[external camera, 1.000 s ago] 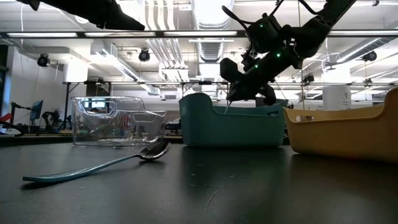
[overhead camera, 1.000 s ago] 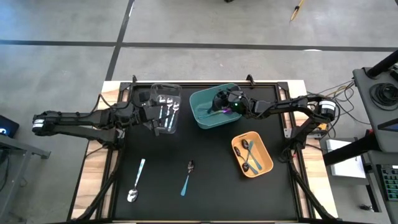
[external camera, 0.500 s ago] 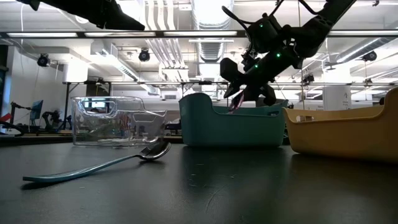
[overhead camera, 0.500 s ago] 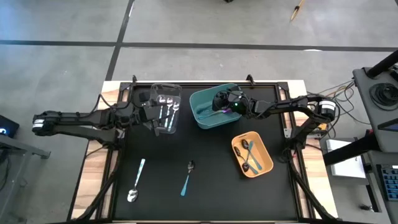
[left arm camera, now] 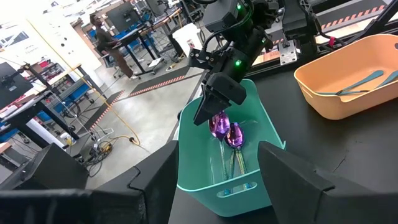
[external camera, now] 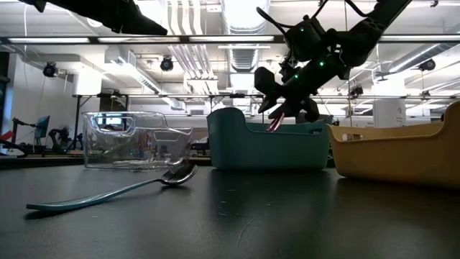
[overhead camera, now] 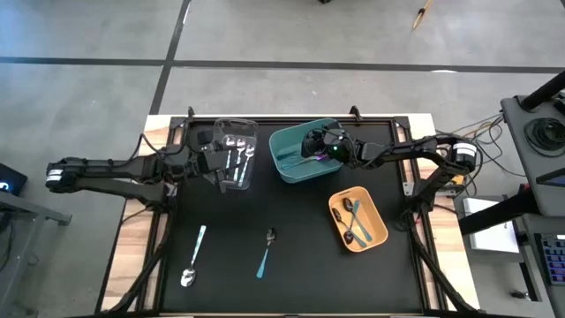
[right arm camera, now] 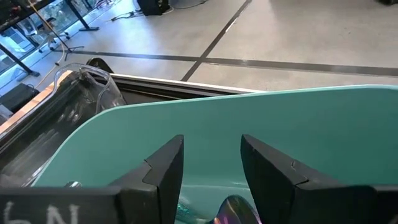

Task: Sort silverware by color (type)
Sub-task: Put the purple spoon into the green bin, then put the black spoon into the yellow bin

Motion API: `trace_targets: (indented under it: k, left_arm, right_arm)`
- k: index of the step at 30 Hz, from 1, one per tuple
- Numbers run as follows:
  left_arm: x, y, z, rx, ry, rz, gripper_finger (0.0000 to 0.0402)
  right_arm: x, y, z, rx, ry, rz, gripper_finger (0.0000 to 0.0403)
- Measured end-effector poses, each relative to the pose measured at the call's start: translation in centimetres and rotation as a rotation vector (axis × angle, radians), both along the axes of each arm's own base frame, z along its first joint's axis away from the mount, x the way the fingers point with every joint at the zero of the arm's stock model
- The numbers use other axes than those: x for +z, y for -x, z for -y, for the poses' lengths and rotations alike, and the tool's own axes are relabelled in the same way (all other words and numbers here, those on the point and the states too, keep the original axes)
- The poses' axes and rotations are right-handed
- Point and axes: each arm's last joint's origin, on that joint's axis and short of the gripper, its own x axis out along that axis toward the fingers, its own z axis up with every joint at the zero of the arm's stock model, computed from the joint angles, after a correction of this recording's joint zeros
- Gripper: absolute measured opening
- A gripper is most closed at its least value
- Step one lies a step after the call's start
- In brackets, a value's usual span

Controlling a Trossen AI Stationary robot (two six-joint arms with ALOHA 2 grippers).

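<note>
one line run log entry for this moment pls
right gripper: open over teal bin, purple spoon dropping in | left gripper: open, waiting by clear bin | table: two spoons unsorted

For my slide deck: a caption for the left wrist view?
Right gripper open above two purple spoons in the teal bin.

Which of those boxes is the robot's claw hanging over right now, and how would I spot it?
Look at the black table, far side, middle. Three bins sit there; the right gripper hangs open over the teal bin, between the clear bin and the orange bin. Only it holds purple spoons.
</note>
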Motion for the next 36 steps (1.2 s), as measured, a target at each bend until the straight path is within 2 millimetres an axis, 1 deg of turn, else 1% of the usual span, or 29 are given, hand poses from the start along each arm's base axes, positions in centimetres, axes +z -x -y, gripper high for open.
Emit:
trace_targets:
  k: [12,19,25,30,36]
  left_arm:
    - [0.0,0.0,0.0,0.000,0.000,0.000,0.0201]
    - [0.0,0.0,0.0,0.000,0.000,0.001,0.0201]
    - [0.0,0.0,0.0,0.000,0.001,0.001,0.0201]
    - [0.0,0.0,0.0,0.006,0.030,0.016,0.0201]
    - [0.0,-0.1,0.0,0.021,0.108,0.047,0.0201]
  right_arm:
    - [0.0,0.0,0.1,-0.017,0.017,-0.010,0.0151]
    - [0.4,0.0,0.0,0.019,0.019,0.000,0.0151]
    - [2.1,-0.8,-0.2,0.131,0.038,0.029,0.0151]
    - [3.7,-1.7,-0.7,0.232,0.078,0.035,0.0151]
    - [5.6,-2.7,-1.9,0.348,0.091,-0.079,0.0151]
